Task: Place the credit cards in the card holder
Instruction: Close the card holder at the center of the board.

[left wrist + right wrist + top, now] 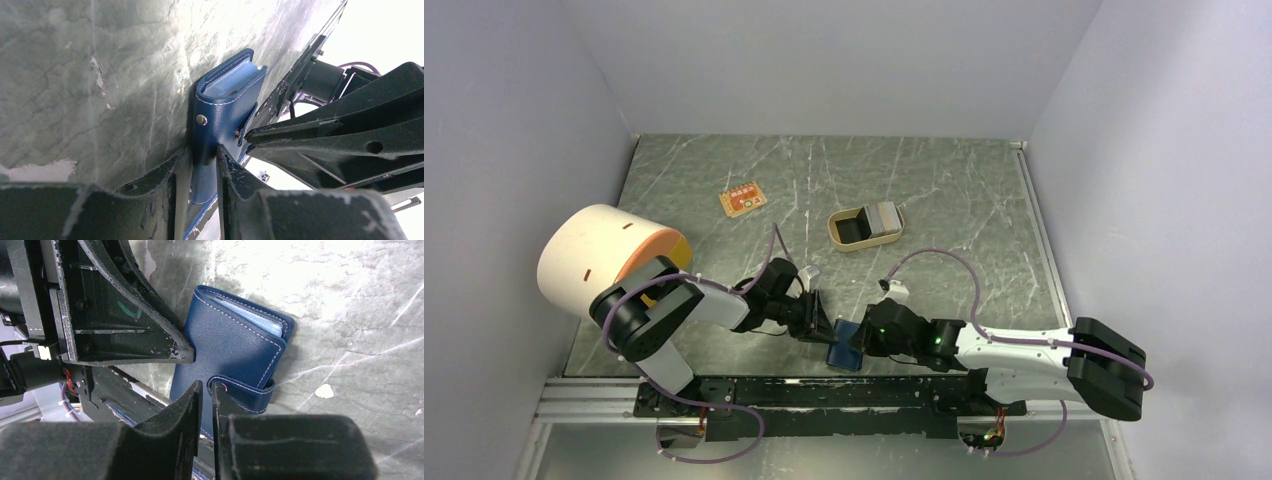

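The left gripper (pixel 202 159) clamps the holder (pixel 227 107) - the right gripper (pixel 206 390) stands nearly closed against it, grip impossible to tell.

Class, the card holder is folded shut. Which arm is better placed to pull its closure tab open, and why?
Right, probably. The right claw has its fingertips at the closure tab, while the left claw grips the card holder by its lower body, steadying it.
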Controlling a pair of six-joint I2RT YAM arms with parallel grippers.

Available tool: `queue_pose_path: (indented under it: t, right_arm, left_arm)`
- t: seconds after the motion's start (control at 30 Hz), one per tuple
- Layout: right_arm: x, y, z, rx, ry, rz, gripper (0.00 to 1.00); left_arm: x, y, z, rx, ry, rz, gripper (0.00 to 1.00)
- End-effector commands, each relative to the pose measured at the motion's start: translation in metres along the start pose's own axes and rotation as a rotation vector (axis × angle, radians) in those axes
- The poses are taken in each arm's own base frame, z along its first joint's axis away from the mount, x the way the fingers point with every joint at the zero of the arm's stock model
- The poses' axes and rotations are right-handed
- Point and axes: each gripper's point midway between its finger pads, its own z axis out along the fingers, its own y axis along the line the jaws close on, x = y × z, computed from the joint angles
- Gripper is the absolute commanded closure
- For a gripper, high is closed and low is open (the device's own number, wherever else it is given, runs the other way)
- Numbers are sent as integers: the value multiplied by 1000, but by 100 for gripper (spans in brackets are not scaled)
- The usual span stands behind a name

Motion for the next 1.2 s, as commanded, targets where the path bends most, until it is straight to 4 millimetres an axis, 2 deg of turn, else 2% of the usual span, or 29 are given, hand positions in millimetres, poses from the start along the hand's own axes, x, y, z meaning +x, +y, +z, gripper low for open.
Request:
queue_pose_path:
  t: [0.0, 0.63, 1.17]
  right_arm:
    - [3, -7, 2, 21, 12, 11, 84]
    - [6, -31, 5, 143, 18, -5, 85]
    - [17, -54, 5, 202, 37, 5, 86]
  left_arm:
    - [10, 19, 2, -68, 31, -13, 69]
    - [11, 19, 2, -68, 32, -18, 70]
    - [12, 21, 3, -69, 33, -25, 70]
